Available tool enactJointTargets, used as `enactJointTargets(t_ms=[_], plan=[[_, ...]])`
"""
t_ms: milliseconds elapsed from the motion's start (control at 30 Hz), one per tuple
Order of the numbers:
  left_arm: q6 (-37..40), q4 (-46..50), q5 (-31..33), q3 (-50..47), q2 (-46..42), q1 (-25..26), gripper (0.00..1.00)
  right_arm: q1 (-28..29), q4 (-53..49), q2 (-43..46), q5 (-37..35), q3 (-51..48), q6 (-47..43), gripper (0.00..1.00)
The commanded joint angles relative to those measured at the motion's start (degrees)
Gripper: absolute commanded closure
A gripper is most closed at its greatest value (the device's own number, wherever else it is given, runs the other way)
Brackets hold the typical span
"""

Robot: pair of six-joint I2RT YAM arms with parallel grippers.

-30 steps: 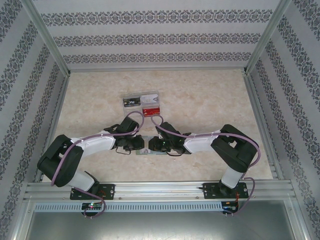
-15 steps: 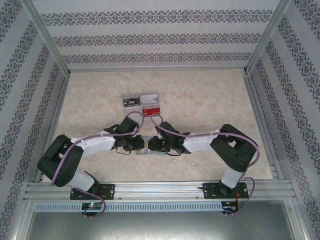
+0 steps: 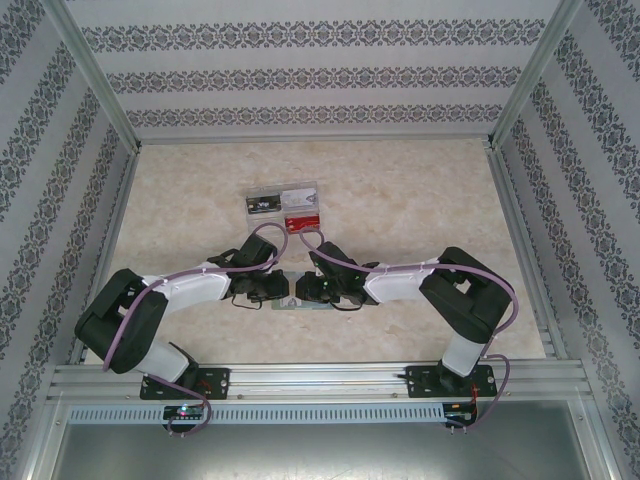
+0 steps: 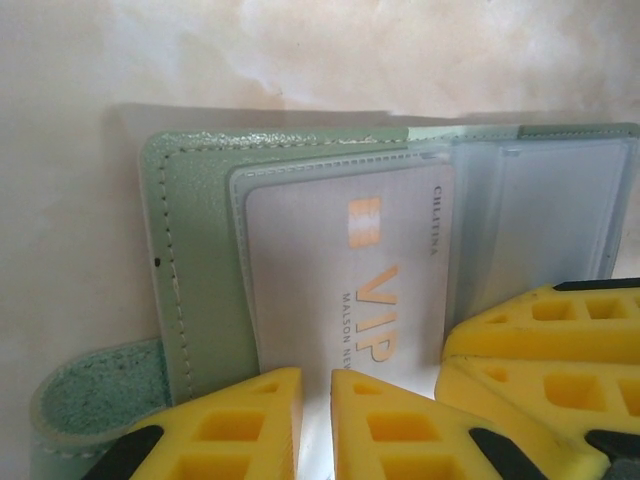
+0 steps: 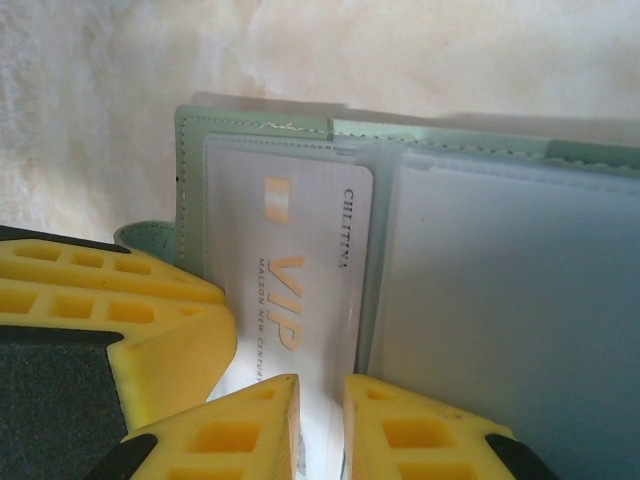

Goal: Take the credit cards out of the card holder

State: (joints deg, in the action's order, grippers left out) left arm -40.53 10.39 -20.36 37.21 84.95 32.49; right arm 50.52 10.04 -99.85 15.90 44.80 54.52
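From above, my two arms fold in toward each other at the near middle of the desk (image 3: 420, 200). My left pincer (image 3: 270, 288) and right pincer (image 3: 310, 290) sit nose to nose over the card holder (image 3: 285, 306), which peeks out as a pale sliver beneath them. Farther out on the desk a reddish card (image 3: 302, 222) lies flat, inside a clear box (image 3: 283, 198).

Through my left wrist, the card holder (image 4: 190, 300) lies open on the desk, green outside, its strap tab (image 4: 90, 400) curling at the lower left. A silver VIP card (image 4: 340, 270) sits in the clear pocket of that half. My left pincer (image 4: 316, 385) is at the card's near edge, its yellow fingers (image 4: 240, 420) drawn almost together with a thin slit between them. I cannot tell whether that slit nips the card or the pocket. My right pincer (image 4: 452, 360) lies just to the right, over the pocket pages.

Through my right wrist, the silver VIP card (image 5: 310, 250) shows in the left half of the card holder (image 5: 260, 125), with cloudy pocket pages (image 5: 500, 290) to the right. My right pincer (image 5: 322, 385) is narrowed to a slit at the card's near end, and I cannot tell if it grips. My left pincer (image 5: 222, 312) crowds in from the left.
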Motion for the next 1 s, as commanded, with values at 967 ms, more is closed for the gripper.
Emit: enactJointTargets(t_ms=[967], plan=[[0.29,5.72,3.94,1.34,-3.31,0.25,0.73,-0.78,-5.04,2.64,-3.47,-2.17,-3.31,0.76]])
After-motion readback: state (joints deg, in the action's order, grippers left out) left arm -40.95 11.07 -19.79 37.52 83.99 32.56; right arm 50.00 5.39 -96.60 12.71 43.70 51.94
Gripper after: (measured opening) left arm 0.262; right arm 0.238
